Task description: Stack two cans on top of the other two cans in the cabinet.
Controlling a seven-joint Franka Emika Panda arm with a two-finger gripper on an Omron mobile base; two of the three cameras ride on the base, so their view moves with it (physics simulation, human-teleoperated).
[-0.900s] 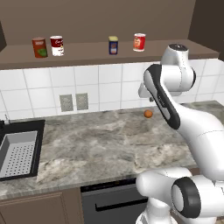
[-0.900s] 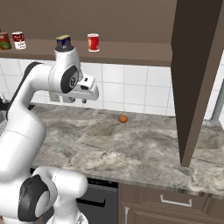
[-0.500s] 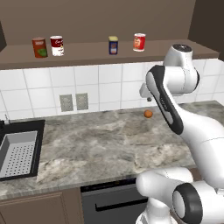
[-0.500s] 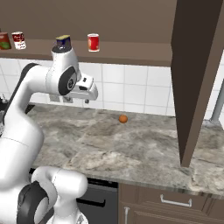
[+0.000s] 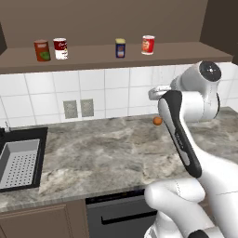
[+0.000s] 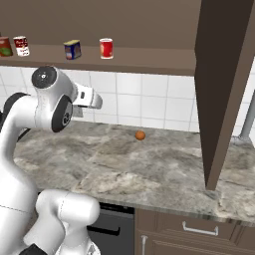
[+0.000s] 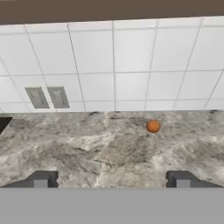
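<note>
Standing on the shelf: all four cans rest singly on the cabinet (image 5: 116, 58) ledge, none stacked
Cans to move: the blue can (image 5: 120, 48) with the yellow label and the bright red can stand near each other toward the right of the ledge
Cans to receive: the red-and-white can and the dull red can (image 5: 42, 50) with the green patch stand just beside each other at the left end, well apart from the other pair
Claw: the claw (image 7: 112, 180) is spread wide and holds nothing; its two tips point at the tiled wall and the counter (image 7: 87, 148), below the ledge
Arm: raised over the counter, hand level with the backsplash under the shelf
Progress: by my reading nothing is done yet; both lifts and both placements remain, and the claw must first rise to shelf height
Nearby: a small orange ball (image 7: 153, 126) lies on the counter by the wall; a sink (image 5: 18, 162) sits at the left
</note>
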